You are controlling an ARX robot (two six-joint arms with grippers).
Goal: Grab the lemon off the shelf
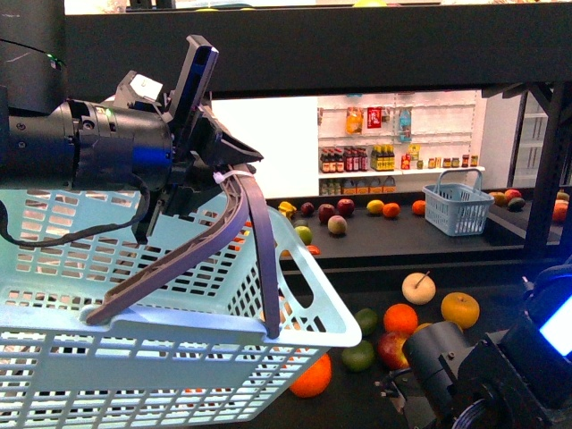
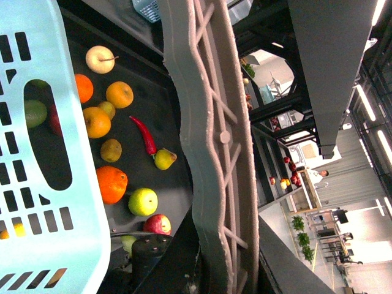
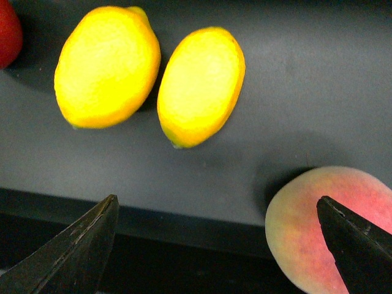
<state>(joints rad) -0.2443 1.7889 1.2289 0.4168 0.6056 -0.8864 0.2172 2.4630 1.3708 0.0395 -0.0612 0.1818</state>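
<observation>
My left gripper [image 1: 223,174] has its jaws pinched on the grey handle [image 1: 259,259] of the pale blue basket [image 1: 134,340], which fills the front view around 7 o'clock. My right arm [image 1: 483,380] sits at 5 o'clock. The right gripper [image 3: 215,201] has its jaws spread wide and holds nothing, over the black shelf [image 3: 306,92]. One lemon [image 3: 107,64] and a second lemon [image 3: 201,86] lie just beside each other on that tier, past the jaw tips, with a peach [image 3: 324,226] near one tip. Farther off, at 2 o'clock, a small blue basket [image 1: 458,207] stands on the back tier.
</observation>
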